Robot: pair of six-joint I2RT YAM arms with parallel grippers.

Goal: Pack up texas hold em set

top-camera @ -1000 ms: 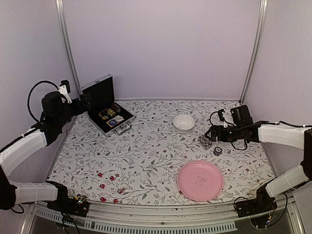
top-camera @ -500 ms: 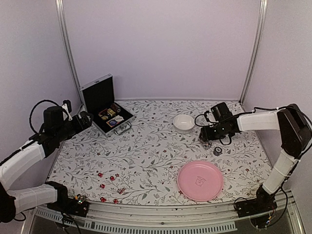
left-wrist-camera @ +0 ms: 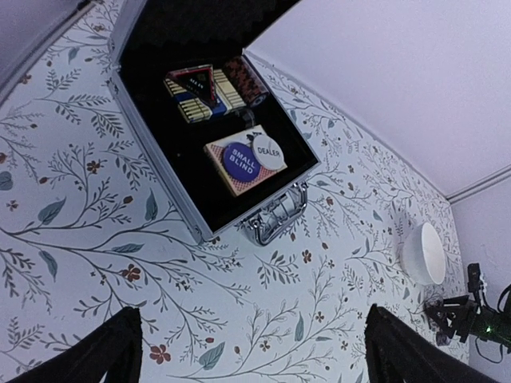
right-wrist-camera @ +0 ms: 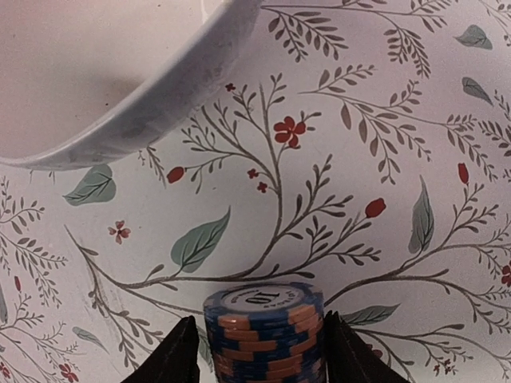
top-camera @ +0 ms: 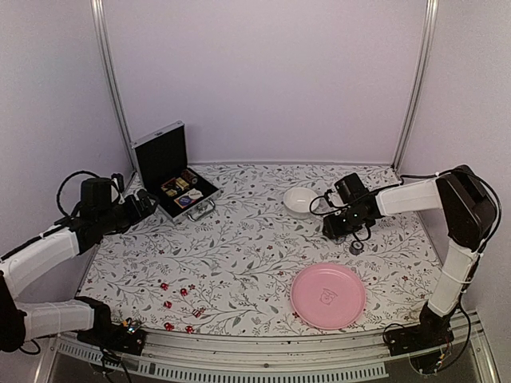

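The silver briefcase (top-camera: 172,182) lies open at the far left, lid up. In the left wrist view its black lining (left-wrist-camera: 172,152) holds card decks (left-wrist-camera: 239,159), a white dealer button (left-wrist-camera: 268,151) and a roll of dark chips (left-wrist-camera: 244,80); the metal handle (left-wrist-camera: 279,215) faces me. My left gripper (top-camera: 150,204) is open and empty just left of the case. My right gripper (top-camera: 330,229) is closing on a stack of blue and orange chips (right-wrist-camera: 265,331), low over the table beside the white bowl (right-wrist-camera: 96,72). Several tiny red dice (top-camera: 183,292) lie at the near left.
The white bowl (top-camera: 301,199) stands at the back, right of centre. The pink plate (top-camera: 327,295) lies at the near right. A small dark round piece (top-camera: 356,247) lies right of my right gripper. Metal posts stand at the rear corners.
My right gripper has come down to the chip stack. My left gripper has come down and forward, away from the lid, but is still above the table beside the case.
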